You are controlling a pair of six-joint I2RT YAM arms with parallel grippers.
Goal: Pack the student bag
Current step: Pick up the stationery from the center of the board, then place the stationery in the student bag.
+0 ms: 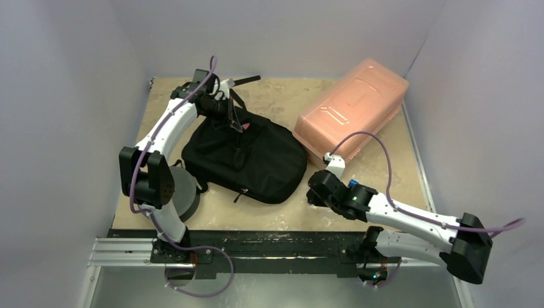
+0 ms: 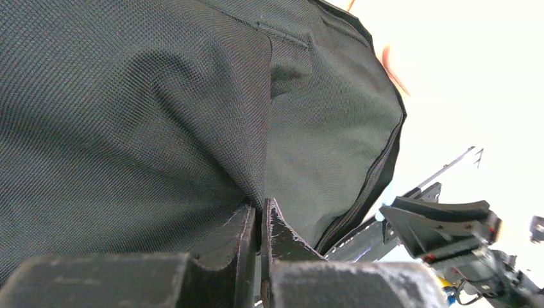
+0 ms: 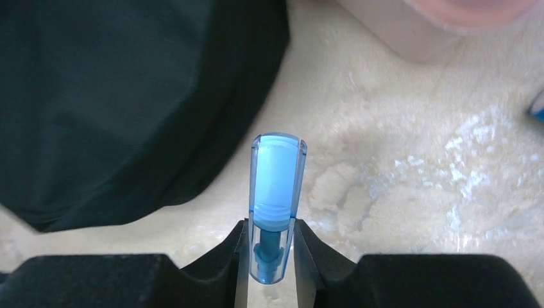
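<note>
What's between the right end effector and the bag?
Only bare tabletop, in the right wrist view, between student bag and right end effector, which grips a blue marker.

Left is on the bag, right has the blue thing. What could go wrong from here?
1. The right end effector clamps the blue translucent item by its near end only, so it may pivot or slip on contact.
2. The left end effector pinches just a thin fold of the student bag, so the fabric may slip out and drop.
</note>
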